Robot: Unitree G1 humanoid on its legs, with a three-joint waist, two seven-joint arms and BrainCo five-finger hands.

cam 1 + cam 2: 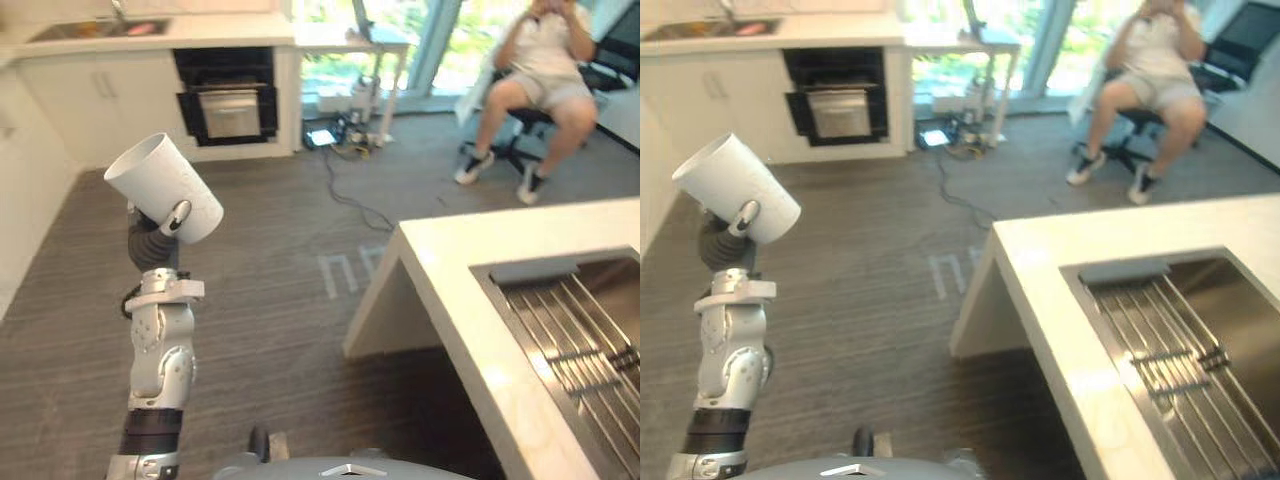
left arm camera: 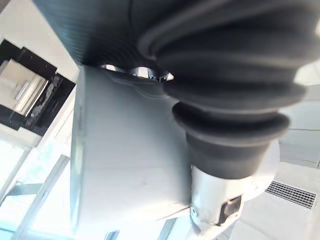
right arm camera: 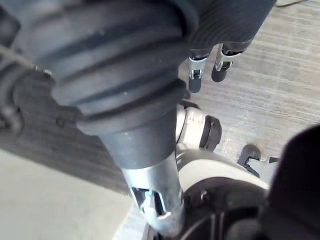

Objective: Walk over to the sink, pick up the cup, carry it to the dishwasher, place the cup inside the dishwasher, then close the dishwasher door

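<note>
Left hand fingers clamped round the white cup, cup tilted and held up over the floor, well apart from the sink surface corner. Right hand fingers loose, empty.

Cup hides most of left robot hand.

At 10 o'clock, a plain white cup and the silver, dark-tipped left hand. The floor is grey with fine streaks, and at 4 o'clock a cream-white counter frames a steel-grey ridged sink. At 12 o'clock, a black dishwasher with a silver panel sits between white cabinets.
</note>
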